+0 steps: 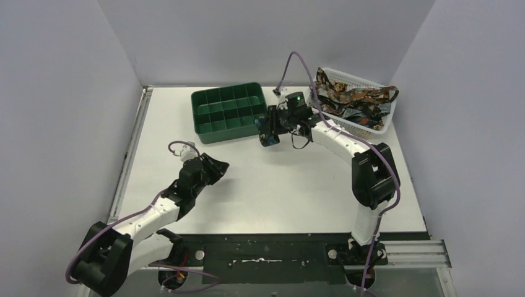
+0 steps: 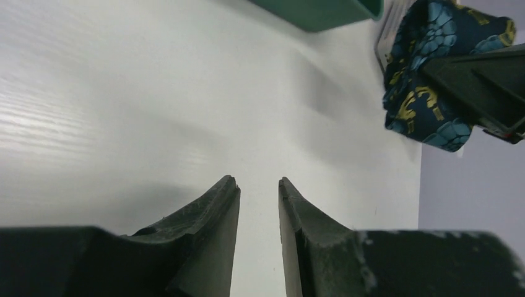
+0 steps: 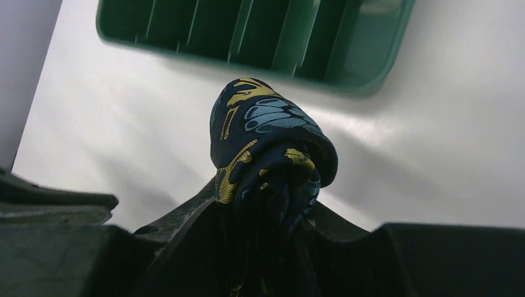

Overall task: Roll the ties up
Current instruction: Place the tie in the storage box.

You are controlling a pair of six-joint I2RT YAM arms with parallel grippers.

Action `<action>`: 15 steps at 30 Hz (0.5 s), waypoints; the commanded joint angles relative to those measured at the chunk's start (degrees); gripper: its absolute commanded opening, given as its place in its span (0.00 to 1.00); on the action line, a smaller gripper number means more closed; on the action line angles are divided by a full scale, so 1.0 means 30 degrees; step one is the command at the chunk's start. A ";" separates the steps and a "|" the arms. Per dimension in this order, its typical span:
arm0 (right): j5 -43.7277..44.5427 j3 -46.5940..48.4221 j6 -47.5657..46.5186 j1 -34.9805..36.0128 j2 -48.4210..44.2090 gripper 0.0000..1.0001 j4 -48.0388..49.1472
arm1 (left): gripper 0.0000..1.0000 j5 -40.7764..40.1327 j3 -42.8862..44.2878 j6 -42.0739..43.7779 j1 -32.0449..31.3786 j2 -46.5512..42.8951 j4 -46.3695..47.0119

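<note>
1. The right fingers [image 3: 179, 238] clamp a rolled tie [image 3: 267, 145], navy with blue and yellow patterning, pinched about its middle.
2. The rolled tie sits just right of the near right corner of the green tray [image 1: 229, 111]. It is over bare worktop [image 1: 278, 185] and outside every compartment.
3. From above, the bundle's longer side runs roughly far to near. It crosses the right fingers, which point left toward the tray.
4. The left fingers [image 2: 213, 216] stand narrowly apart with nothing between them. They are over the near-left part of the worktop, well apart from the rolled tie.
5. More ties [image 1: 353, 99] lie loose and tangled in the white basket [image 1: 365, 125] at far right. They stretch mostly left to right, and 1 strip hangs over the right rim.
</note>
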 commanded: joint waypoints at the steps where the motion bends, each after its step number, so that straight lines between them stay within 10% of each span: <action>1: 0.3825 0.3825 -0.0675 0.0072 0.1241 0.23 -0.1199 | 0.29 0.1498 0.1257 0.2167 0.1829 -0.1269 -0.2761; 15: 0.8970 1.6413 -0.2913 0.1018 0.9441 0.21 -0.5988 | 0.30 0.4912 0.1704 0.2857 0.4128 -0.1952 -0.3812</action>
